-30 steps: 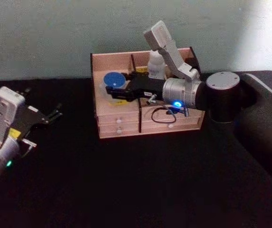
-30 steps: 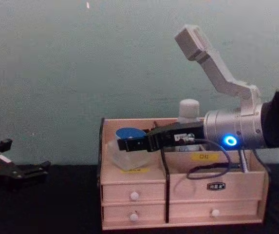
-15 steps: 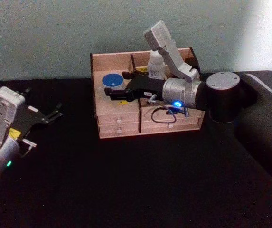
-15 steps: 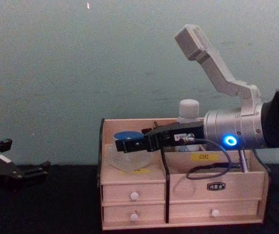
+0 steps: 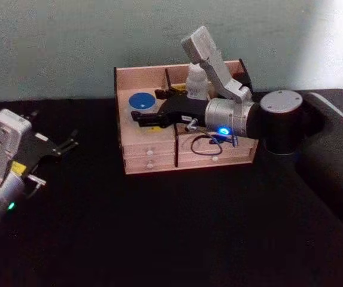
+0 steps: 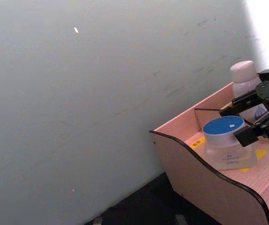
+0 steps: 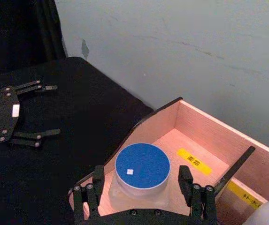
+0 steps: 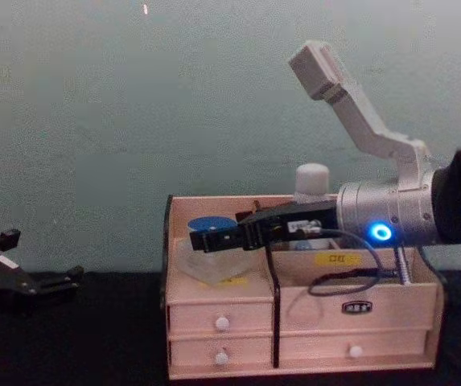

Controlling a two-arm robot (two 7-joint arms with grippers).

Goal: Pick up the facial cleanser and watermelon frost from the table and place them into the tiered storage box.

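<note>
The watermelon frost (image 7: 142, 166), a squat clear jar with a blue lid, stands in the front left compartment of the tiered storage box (image 5: 150, 161). My right gripper (image 7: 142, 172) is open around it, one finger on each side with a small gap to the jar (image 8: 211, 261). The facial cleanser (image 8: 312, 181), a white bottle with a rounded cap, stands upright in the back compartment (image 5: 196, 84) behind the right arm. My left gripper (image 5: 63, 146) hangs open to the left of the box, over the black table.
The box (image 8: 310, 342) stands against the pale wall at the back of the black table, its drawers with white knobs shut. A black cable loops from the right wrist across the box front. Bare table lies in front of the box and to its left.
The jar, slightly tilted a second ago, now stands level on the compartment floor with the right fingers apart from it. The left arm has barely moved.
</note>
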